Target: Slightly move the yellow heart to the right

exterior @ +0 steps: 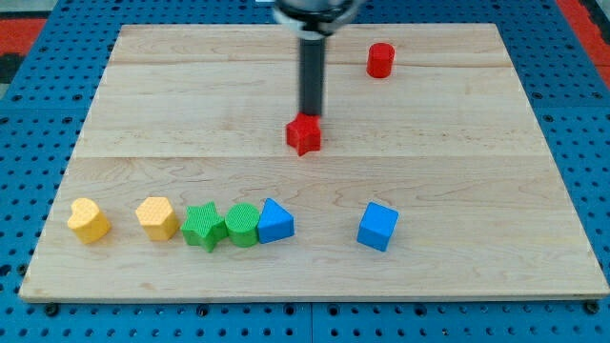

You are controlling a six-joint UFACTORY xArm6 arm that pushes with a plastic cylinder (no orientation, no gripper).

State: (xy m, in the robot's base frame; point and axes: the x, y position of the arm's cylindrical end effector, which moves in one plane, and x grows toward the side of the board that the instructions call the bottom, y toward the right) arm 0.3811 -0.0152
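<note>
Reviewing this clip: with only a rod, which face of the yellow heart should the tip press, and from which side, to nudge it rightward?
Press the yellow heart's left face, coming from the view's left. The yellow block sits close on its right, so push briefly. My tip is now far off, at the red block.

My rod (pixel 311 76) is a straight, plain cylinder, dark grey to black with a dull finish and a faint lighter sheen down one side. At its 12 o'clock end sits a wider, blurred mount (pixel 315 11), black with pale patches; my tip (pixel 310 115) is cut blunt.
</note>
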